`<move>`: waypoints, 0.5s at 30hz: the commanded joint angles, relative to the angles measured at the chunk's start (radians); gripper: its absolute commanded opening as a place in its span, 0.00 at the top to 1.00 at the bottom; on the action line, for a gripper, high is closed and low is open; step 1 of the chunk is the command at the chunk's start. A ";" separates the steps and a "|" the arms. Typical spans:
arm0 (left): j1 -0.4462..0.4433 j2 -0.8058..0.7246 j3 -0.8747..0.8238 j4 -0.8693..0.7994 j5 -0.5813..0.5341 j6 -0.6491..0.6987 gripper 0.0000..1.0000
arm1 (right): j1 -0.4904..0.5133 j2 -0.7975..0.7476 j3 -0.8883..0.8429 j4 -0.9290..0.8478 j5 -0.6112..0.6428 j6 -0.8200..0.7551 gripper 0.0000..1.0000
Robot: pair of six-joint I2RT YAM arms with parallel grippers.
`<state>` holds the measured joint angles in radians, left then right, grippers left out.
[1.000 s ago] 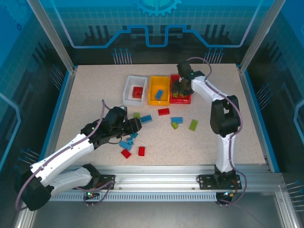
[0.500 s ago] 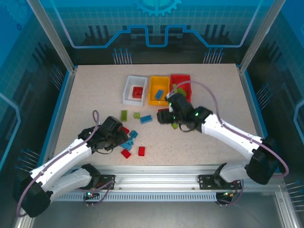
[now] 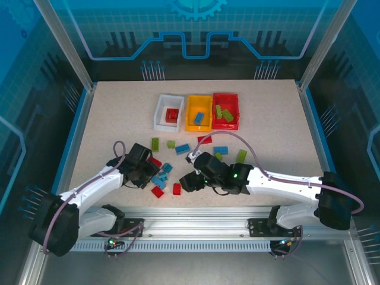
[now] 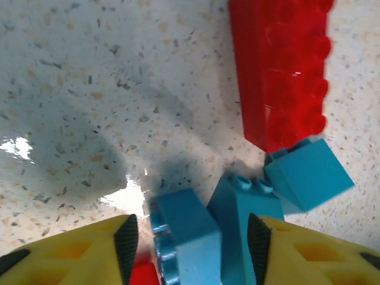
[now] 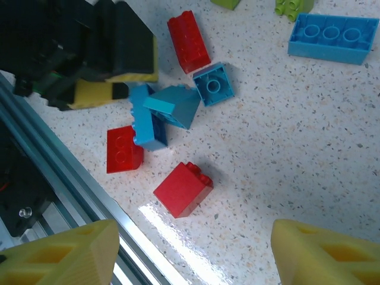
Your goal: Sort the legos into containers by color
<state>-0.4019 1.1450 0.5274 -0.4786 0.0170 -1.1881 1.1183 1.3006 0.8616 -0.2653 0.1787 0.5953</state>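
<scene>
Left wrist view's top edge chops off the long red studded plastic brick (image 4: 279, 71), so we can't see its full length. Right wrist view barely catches the lime green plastic bricks (image 5: 292, 7). The red sliver (image 4: 141, 276) at the bottom edge? Can't tell what it is.

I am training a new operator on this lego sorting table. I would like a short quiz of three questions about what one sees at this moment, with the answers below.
1. Which bin holds the blue brick? A white, B orange-yellow, C red.
2. True or false: the right gripper is shut on a red brick.
3. What colour are the bricks between the jaws of the left gripper?

Key
1. B, the orange-yellow bin.
2. False: its jaws stand wide open, and the red brick lies untouched ahead of it.
3. Blue.
</scene>
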 commanded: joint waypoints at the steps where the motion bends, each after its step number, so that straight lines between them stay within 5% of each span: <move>1: 0.007 -0.003 -0.047 0.054 0.022 -0.072 0.49 | 0.020 -0.005 0.013 0.024 0.028 0.017 0.31; 15: -0.009 0.002 -0.106 0.132 0.026 -0.123 0.52 | 0.021 0.027 0.013 0.018 0.035 0.041 0.32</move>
<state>-0.4023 1.1313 0.4458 -0.4046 0.0231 -1.2850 1.1252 1.3186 0.8616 -0.2604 0.2016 0.6189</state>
